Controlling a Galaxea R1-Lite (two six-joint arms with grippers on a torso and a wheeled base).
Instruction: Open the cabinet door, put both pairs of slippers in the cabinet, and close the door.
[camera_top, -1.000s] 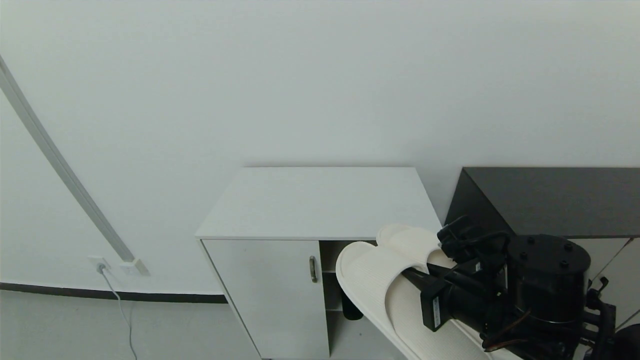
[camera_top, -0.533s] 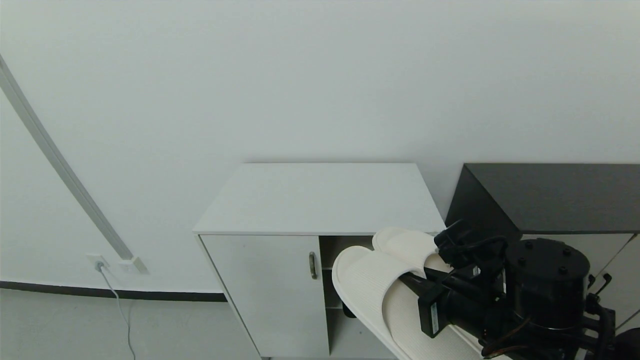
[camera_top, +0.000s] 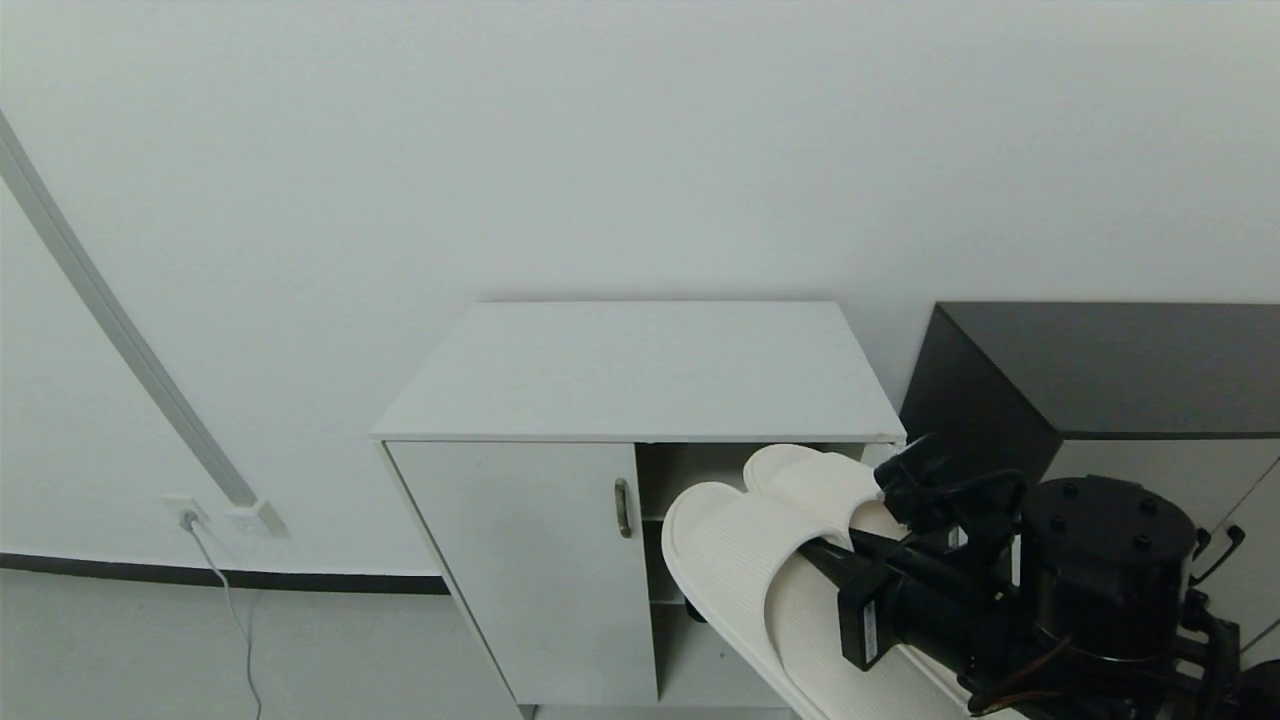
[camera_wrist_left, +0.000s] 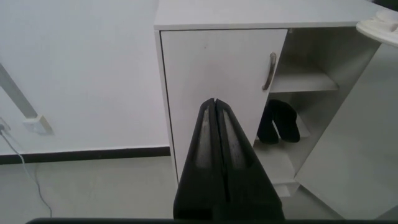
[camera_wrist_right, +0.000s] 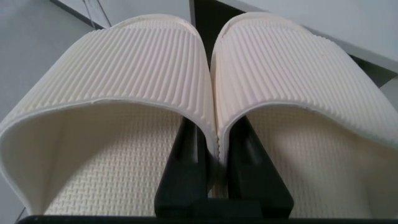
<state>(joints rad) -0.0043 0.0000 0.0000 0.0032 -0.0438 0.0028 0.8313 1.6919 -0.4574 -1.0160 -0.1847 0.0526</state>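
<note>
My right fingers (camera_wrist_right: 183, 174) pinch the touching inner walls of two cream slippers (camera_top: 760, 540). Their toes are still in the air short of the cabinet (camera_top: 640, 370), in front of its open right bay. Inside, two dark slippers (camera_wrist_left: 280, 121) stand on the lower level, beneath one shelf (camera_wrist_left: 305, 81). The left door (camera_top: 520, 560) is shut. My left fingers (camera_wrist_left: 202, 149), pressed together and holding nothing, hang before it.

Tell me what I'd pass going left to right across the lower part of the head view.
Wall socket → closed cabinet door → door handle → white slippers → black cabinet.
</note>
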